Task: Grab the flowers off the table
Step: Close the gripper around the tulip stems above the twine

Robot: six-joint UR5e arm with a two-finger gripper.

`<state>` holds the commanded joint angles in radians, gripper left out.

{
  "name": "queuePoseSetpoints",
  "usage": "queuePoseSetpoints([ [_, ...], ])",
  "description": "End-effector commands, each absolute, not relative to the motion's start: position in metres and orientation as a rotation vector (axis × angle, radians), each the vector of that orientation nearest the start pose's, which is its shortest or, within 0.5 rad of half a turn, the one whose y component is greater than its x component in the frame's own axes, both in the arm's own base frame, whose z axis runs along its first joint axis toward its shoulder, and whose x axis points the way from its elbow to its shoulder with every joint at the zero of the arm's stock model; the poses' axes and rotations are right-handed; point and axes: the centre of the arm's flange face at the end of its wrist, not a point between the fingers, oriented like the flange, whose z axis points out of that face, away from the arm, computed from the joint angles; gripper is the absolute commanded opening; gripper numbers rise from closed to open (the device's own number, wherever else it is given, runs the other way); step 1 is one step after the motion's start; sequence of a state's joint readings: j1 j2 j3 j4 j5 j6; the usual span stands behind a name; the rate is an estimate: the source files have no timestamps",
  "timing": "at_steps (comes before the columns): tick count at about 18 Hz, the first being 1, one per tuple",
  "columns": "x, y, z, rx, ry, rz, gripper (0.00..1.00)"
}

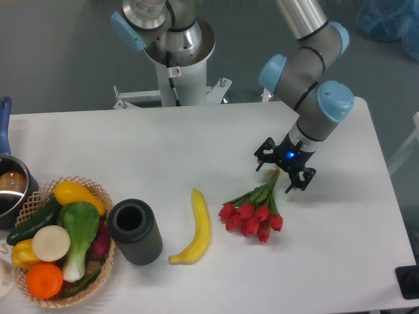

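Observation:
The flowers (pixel 254 210) lie on the white table (pixel 196 144) right of centre: red tulip heads towards the front, thin green stems running up and to the right. My gripper (pixel 279 174) hangs directly over the upper end of the stems, pointing down. Its two black fingers stand apart, one on each side of the stems, so it is open. The stem tips are hidden under the gripper body. I cannot tell whether the fingers touch the table.
A yellow banana (pixel 198 227) lies left of the flowers. A dark grey cylinder (pixel 135 231) stands further left, beside a wicker basket (pixel 39 196) of vegetables and fruit. A pot (pixel 10 190) sits at the left edge. A second arm's base (pixel 175 59) rises behind the table.

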<state>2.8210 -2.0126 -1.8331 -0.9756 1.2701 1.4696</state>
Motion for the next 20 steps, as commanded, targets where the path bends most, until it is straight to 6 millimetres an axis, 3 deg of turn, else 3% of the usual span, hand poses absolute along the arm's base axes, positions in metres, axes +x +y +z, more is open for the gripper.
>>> queuePoseSetpoints([
  [6, -0.4890, 0.3333, 0.1833, -2.853, 0.287, -0.251, 0.94],
  [9, -0.4890, 0.3344, 0.1839, -2.852, 0.285, -0.250, 0.80],
  [20, -0.4898, 0.3376, 0.1827, -2.853, 0.267, -0.242, 0.46],
])
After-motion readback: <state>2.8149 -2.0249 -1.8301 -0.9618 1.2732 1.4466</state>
